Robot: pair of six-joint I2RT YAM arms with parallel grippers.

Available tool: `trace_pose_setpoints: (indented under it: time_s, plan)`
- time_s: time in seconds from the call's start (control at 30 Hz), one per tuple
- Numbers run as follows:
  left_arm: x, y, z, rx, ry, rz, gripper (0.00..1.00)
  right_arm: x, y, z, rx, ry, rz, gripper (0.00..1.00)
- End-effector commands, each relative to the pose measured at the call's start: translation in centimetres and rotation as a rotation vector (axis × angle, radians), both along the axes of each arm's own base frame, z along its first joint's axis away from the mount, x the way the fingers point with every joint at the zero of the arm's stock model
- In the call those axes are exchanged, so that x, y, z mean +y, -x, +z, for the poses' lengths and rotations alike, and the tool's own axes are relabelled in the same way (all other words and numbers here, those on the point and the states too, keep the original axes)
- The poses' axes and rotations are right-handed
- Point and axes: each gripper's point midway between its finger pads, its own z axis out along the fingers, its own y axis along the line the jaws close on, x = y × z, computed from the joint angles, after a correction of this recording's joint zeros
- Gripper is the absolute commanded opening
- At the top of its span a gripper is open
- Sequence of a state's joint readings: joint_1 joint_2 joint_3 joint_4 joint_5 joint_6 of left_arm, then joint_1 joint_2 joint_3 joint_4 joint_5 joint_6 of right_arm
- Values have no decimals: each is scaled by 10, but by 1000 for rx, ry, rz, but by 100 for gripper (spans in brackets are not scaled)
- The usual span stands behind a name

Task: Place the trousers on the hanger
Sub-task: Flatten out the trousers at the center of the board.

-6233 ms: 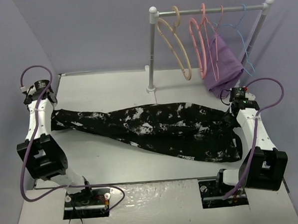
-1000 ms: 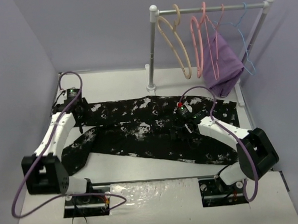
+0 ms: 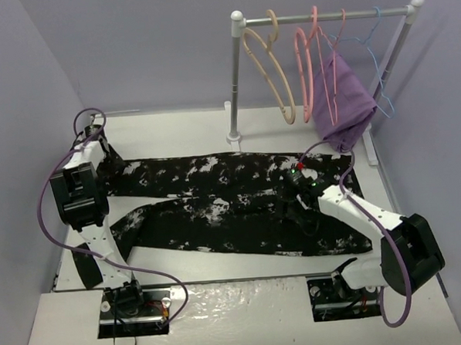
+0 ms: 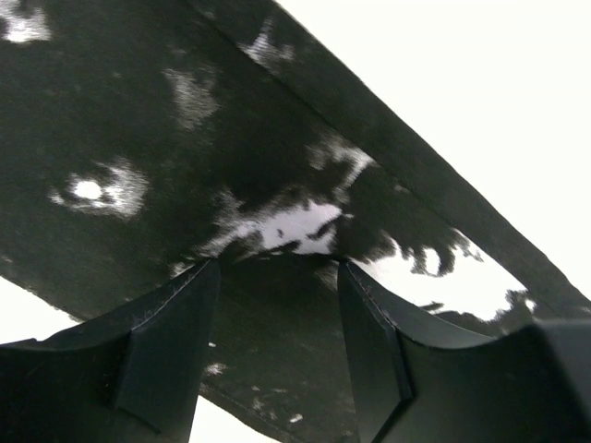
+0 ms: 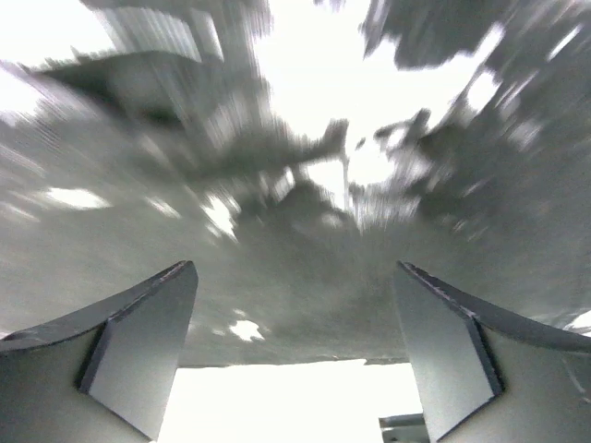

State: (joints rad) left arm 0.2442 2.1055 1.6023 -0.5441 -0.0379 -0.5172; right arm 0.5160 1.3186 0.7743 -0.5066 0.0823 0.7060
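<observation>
The trousers (image 3: 240,203) lie flat across the table, black with white blotches, both legs running left. The beige hanger (image 3: 276,77) hangs on the rail at the back, apart from both arms. My left gripper (image 3: 106,157) is at the far-left end of the upper leg. In the left wrist view this gripper (image 4: 275,263) is open, its fingertips (image 4: 205,277) down on the trousers (image 4: 185,138), which lie flat between them. My right gripper (image 3: 292,192) hovers over the right half of the trousers. In the blurred right wrist view it (image 5: 294,266) is wide open above the fabric (image 5: 305,231).
A clothes rail on a grey post (image 3: 232,80) stands at the back right. It carries a thick pink hanger (image 3: 310,68), thin pink and blue wire hangers (image 3: 375,57) and a purple cloth (image 3: 346,97). Purple walls close in on both sides.
My left arm has swung back and to the left, and the upper trouser leg now stretches straighter toward the left edge. My right gripper has shifted slightly right over the trousers.
</observation>
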Motion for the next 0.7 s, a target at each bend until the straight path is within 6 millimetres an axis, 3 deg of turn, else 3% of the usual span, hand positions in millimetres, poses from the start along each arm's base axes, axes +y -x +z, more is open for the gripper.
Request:
trace_pose_setpoints:
  time_s: [0.0,0.1,0.13,0.23,0.53,0.67]
  plan:
    - [-21,-20,81,-201,-38,-81,51,-31,-58,50,-163,29,-132,82]
    - [-33,-16,86,-221,-21,-87,51,-71,-77,52,-160,57,-241,77]
    - [-36,-16,87,-228,-17,-88,51,-76,-80,50,-150,60,-249,76]
    - [-49,-9,71,-205,19,-106,51,-102,-94,49,-147,61,-304,69]
    - [-72,-7,44,-166,44,-161,51,-137,-149,39,-219,19,-393,53]
    - [-81,-9,31,-138,44,-183,51,-148,-168,17,-213,36,-421,49]
